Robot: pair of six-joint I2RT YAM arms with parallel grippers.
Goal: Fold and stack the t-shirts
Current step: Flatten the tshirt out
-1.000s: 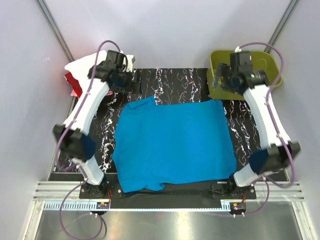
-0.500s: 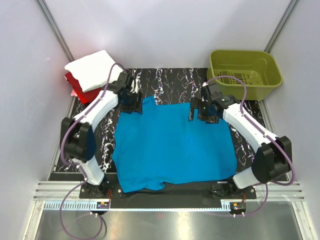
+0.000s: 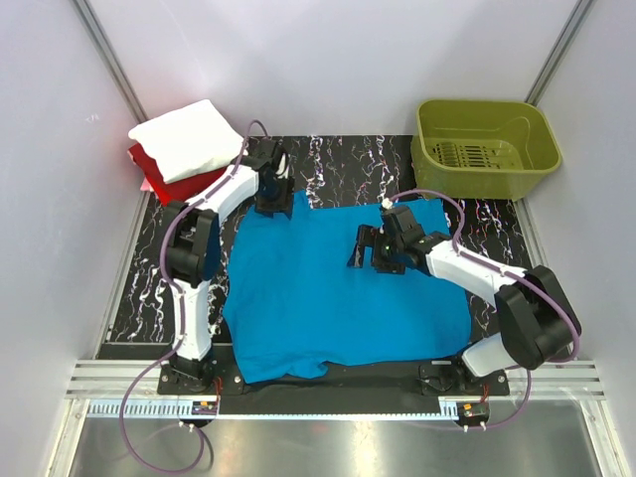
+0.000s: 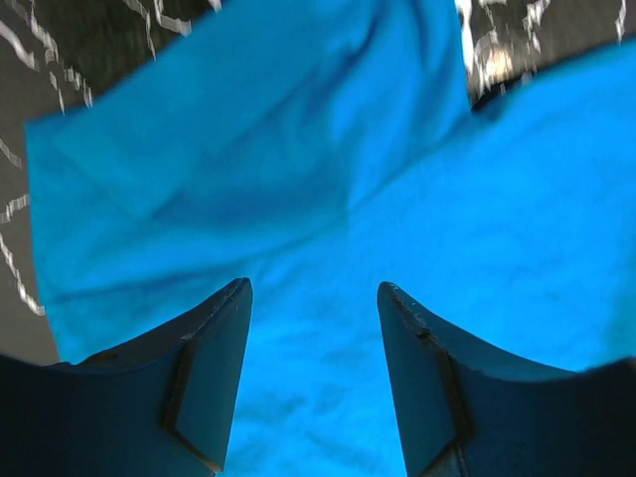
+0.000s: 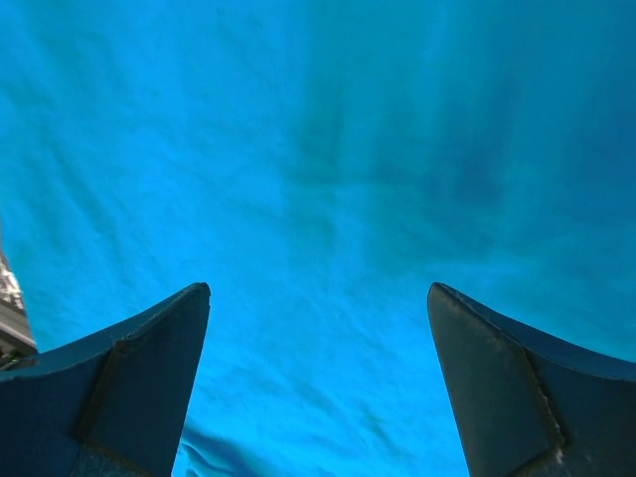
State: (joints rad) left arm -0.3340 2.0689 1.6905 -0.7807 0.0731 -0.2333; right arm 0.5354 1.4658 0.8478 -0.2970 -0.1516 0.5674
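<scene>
The turquoise-blue t-shirt (image 3: 343,293) lies spread flat on the black marbled table. It fills the left wrist view (image 4: 298,179) and the right wrist view (image 5: 318,149). My left gripper (image 3: 272,202) is open just over the shirt's far left sleeve, empty (image 4: 313,288). My right gripper (image 3: 365,250) is open wide, low over the shirt's upper middle, empty (image 5: 318,288). The folded white t-shirt (image 3: 186,139) lies on the folded red t-shirt (image 3: 159,179) at the far left corner.
The olive-green basket (image 3: 485,147) stands at the far right corner, apparently empty. The black marbled table (image 3: 343,164) shows beyond the shirt. Grey walls enclose the left, right and far sides.
Both arms came down from the far corners toward the blue shirt. The left gripper moved right onto the far left sleeve. The right gripper moved left and nearer, over the shirt's upper middle.
</scene>
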